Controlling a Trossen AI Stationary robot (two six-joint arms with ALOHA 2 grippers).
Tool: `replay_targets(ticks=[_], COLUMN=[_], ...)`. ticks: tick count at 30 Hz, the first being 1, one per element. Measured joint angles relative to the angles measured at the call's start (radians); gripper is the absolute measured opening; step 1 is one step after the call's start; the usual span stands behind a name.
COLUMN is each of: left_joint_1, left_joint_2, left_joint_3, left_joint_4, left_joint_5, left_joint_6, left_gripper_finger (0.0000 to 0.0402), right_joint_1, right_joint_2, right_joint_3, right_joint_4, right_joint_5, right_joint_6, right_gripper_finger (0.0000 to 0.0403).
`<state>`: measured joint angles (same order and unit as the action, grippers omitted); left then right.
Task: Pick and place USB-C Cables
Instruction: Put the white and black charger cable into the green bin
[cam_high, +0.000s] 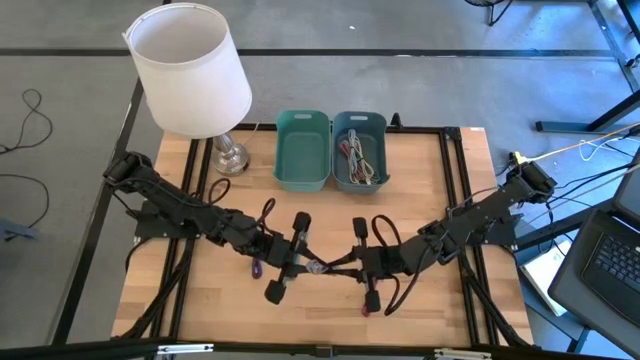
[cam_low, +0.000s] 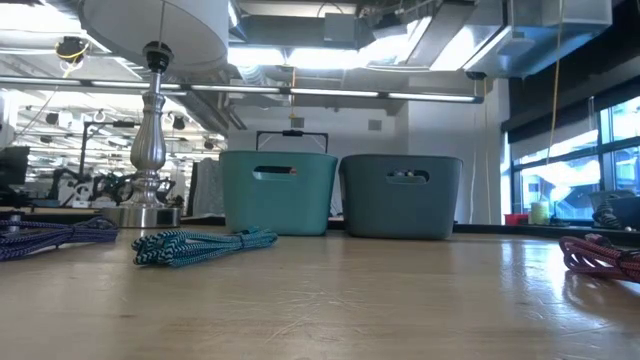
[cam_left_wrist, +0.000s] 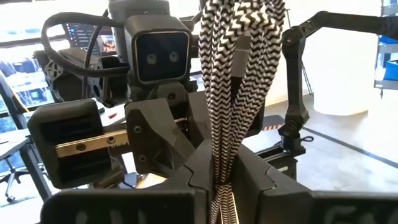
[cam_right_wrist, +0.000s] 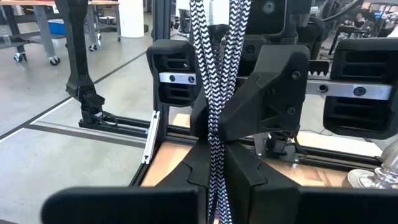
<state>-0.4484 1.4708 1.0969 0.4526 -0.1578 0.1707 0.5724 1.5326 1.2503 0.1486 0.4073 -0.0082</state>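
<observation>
A black-and-white zigzag-braided cable bundle (cam_left_wrist: 239, 74) (cam_right_wrist: 208, 56) is held in the air between both grippers over the table's middle (cam_high: 321, 268). My left gripper (cam_high: 303, 263) (cam_left_wrist: 222, 186) and my right gripper (cam_high: 347, 268) (cam_right_wrist: 215, 180) face each other, each shut on this bundle. A teal-and-black cable bundle (cam_low: 200, 245), a blue-purple one (cam_low: 55, 236) and a red one (cam_low: 600, 256) lie flat on the wood. More cables lie in the blue-grey bin (cam_high: 360, 152). Neither gripper shows in the low view. My left gripper pinches several strands of the zigzag bundle (cam_left_wrist: 225, 163) between its two fingers. The strands run up and down across the fingertips. The bundle is lifted clear of the table. My right gripper pinches the same bundle's strands (cam_right_wrist: 213, 140) between its two fingers from the opposite side. The strands run up and down across the fingertips, before the left gripper, which stands close in front. The bundle is lifted clear of the table.
Two bins stand side by side at the far edge, a green one (cam_high: 302, 150) left of the blue-grey one. A lamp with a white shade (cam_high: 190, 68) and a silver foot (cam_high: 230, 157) stands far left. A black frame (cam_high: 455, 200) borders the wooden table.
</observation>
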Motion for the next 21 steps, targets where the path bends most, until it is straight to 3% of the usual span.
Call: replay_targets(ticks=[4,9,14,17,21], left_joint_1=[-0.002,-0.009,-0.023,-0.028,-0.028], left_joint_2=[0.0,0.0,0.001,0.001,0.002], left_joint_3=[0.0,0.0,0.0,0.0,0.0], left_joint_4=[-0.002,-0.023,-0.044,-0.078,-0.17], left_joint_5=[0.0,0.003,-0.002,-0.016,-0.14], left_joint_6=[0.0,-0.015,-0.021,-0.051,-0.117], left_gripper_finger=[0.0026,0.0026,0.0026,0.0026,0.0026], right_joint_1=[0.0,0.017,0.081,0.128,0.185], right_joint_2=[0.0,-0.005,-0.005,-0.006,-0.008], right_joint_3=[0.0,0.021,0.151,0.235,0.287], right_joint_4=[-0.003,-0.092,-0.452,-0.712,-1.014], right_joint_5=[0.0,0.022,0.206,0.297,0.3], right_joint_6=[0.004,-0.026,0.08,0.266,0.568], right_gripper_finger=[0.0036,0.0126,0.0207,0.0234,0.0245])
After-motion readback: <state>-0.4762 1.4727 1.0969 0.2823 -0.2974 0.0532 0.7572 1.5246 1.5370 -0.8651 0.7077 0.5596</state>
